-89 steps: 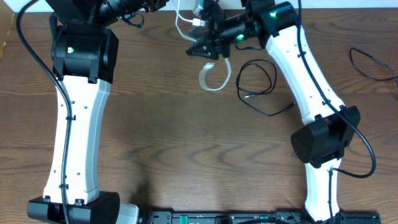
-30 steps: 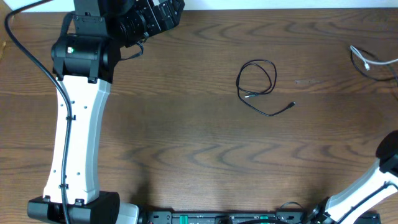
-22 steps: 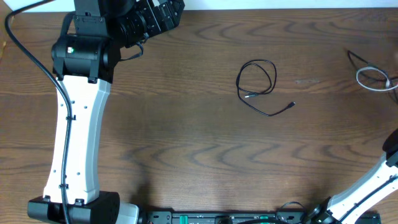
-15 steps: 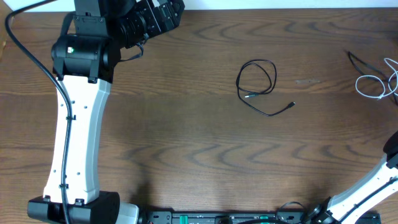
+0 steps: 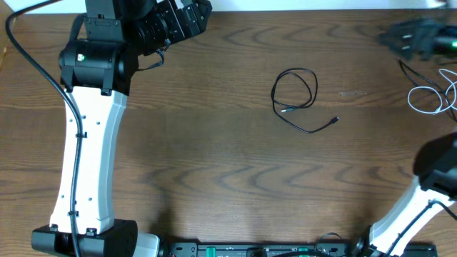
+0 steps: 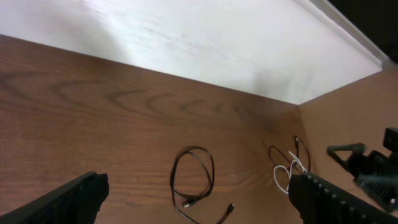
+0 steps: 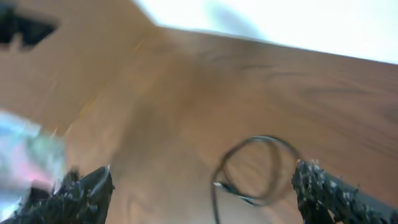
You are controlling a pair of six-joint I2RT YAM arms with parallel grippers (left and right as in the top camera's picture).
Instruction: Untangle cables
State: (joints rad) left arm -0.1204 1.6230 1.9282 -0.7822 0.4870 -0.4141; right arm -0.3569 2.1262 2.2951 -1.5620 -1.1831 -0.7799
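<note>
The black cable (image 5: 295,95) lies as a loose loop in the middle of the table, its tail ending in a plug at the lower right. It also shows in the left wrist view as the black cable (image 6: 194,179) and, blurred, in the right wrist view as the black cable (image 7: 254,169). The white cable (image 5: 430,98) lies apart from it at the right edge, and the left wrist view shows this white cable (image 6: 285,177) too. My left gripper (image 5: 187,17) hangs open at the back left, holding nothing. My right gripper (image 5: 416,38) is a blur at the back right, open and empty.
A thin black wire (image 5: 412,73) lies by the white cable at the right edge. The left arm (image 5: 89,143) stretches along the left side of the table. A white wall (image 6: 186,37) borders the far edge. The right arm's base (image 5: 435,171) stands at the right.
My right gripper opened and let go of the white cable, which dropped onto the table at the right edge. The right arm then swung back toward the middle. The left gripper moved down and opened.
</note>
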